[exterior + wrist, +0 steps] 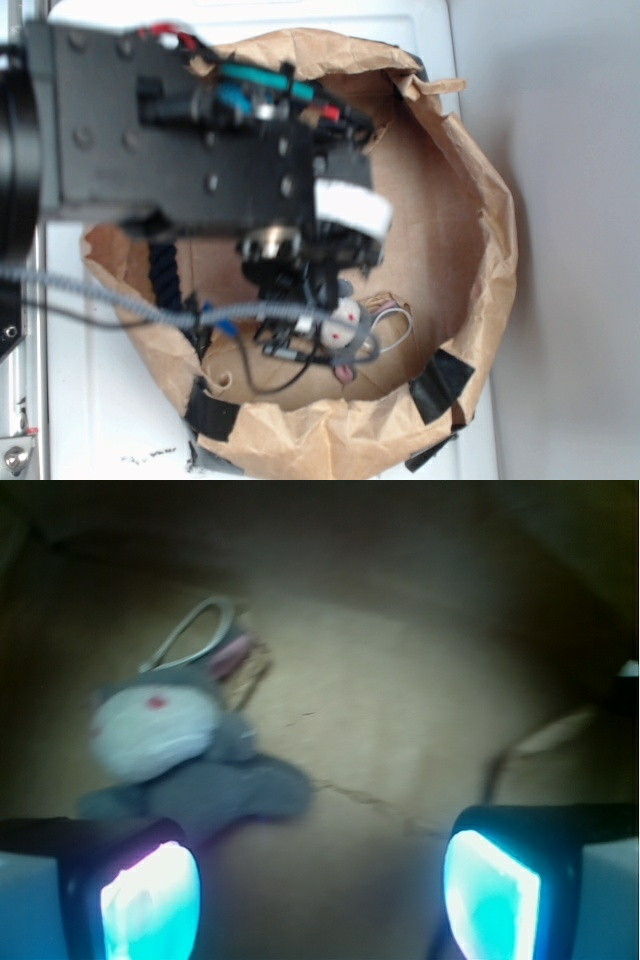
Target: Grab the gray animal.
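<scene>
From my wrist camera the gripper (320, 900) hangs with its jaws spread wide, nothing between them. The gray animal (180, 750) lies at about ten o'clock, just above one glowing fingertip (150, 900), on the brown paper bag (470, 230) (picture blurred).

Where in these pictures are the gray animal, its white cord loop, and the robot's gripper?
gray animal (160, 730): wrist view, on its white face.
cord loop (190, 630): wrist view, on the loop's curved strand above the head.
gripper (320, 890): wrist view, midway between the two glowing fingertips.
</scene>
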